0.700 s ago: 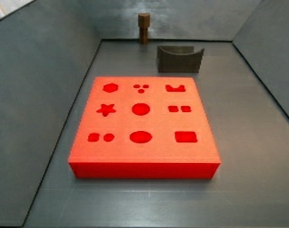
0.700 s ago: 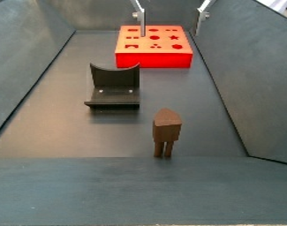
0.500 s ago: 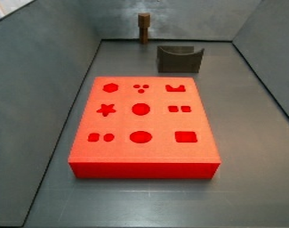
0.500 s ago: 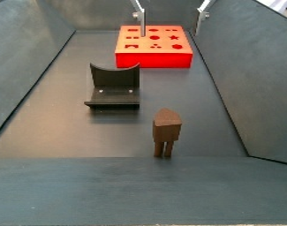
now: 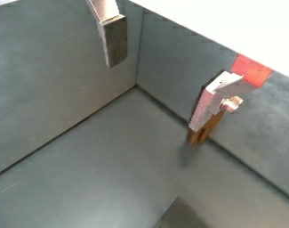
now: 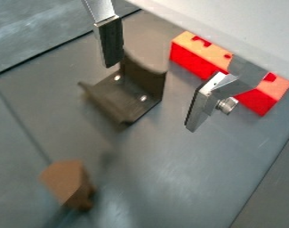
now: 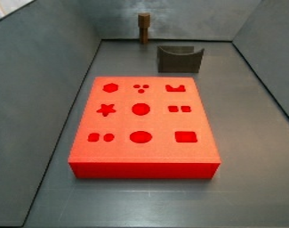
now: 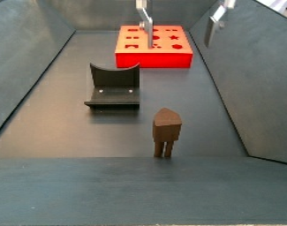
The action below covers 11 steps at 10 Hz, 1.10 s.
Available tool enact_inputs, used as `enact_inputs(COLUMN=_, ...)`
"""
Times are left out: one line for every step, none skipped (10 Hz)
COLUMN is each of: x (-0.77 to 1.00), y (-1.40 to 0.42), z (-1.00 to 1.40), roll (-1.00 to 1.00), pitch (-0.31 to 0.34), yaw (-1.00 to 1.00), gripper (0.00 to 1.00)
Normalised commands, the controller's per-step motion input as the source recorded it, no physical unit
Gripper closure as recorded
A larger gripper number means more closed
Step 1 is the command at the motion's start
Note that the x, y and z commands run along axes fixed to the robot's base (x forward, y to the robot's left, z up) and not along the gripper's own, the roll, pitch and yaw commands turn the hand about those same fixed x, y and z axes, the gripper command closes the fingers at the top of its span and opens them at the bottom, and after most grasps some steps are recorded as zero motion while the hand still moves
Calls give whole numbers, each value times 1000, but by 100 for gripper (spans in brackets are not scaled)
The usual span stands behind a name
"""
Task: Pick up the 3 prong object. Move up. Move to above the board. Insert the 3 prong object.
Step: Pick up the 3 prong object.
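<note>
In a side view the board (image 7: pixel 140 123) lies flat on the worktop (image 7: pixel 247 187), bright red-orange with darker cutouts; behind it stands the fixture (image 7: pixel 180 59), and beyond that the 3 prong object (image 7: pixel 144 28), slim, brown, upright. In a wrist view the pincer (image 6: pixel 158 67) hangs above the worktop, fingers (image 6: pixel 109 40) spread with nothing between them; the 3 prong object (image 6: pixel 69 183) is blurred.

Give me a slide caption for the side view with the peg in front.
Open gripper high in front of the board; fixture mid-floor, 3 prong object upright, untouched.
</note>
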Motion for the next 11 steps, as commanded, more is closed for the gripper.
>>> enact_inputs(x=100, y=740, z=-380, roll=-14, pitch=-19, yaw=29, gripper=0)
enact_inputs(x=251, y=723, z=-434, roll=-30, pitch=-3, yaw=31, gripper=0)
enact_inputs(x=389, y=637, z=-446, roll=-64, pitch=0, yaw=14, gripper=0)
enact_inputs(x=469, y=594, z=-403, roll=-61, pitch=0, yaw=0, gripper=0)
enact_inputs(x=540, y=589, z=-311, roll=-71, pitch=16, yaw=0, gripper=0)
enact_inputs(x=529, y=574, z=-274, roll=-69, pitch=13, yaw=0, gripper=0)
enact_inputs(x=391, y=517, z=-249, roll=-76, pitch=0, yaw=0, gripper=0)
enact_inputs(x=0, y=0, z=-89, roll=9, pitch=0, yaw=0, gripper=0)
enact_inputs(x=43, y=0, z=-134, roll=0, pitch=0, yaw=0, gripper=0)
enact_inputs(x=317, y=97, z=-223, roll=0, pitch=0, yaw=0, gripper=0)
enact_inputs(x=394, y=269, z=-223, roll=-69, pitch=0, yaw=0, gripper=0)
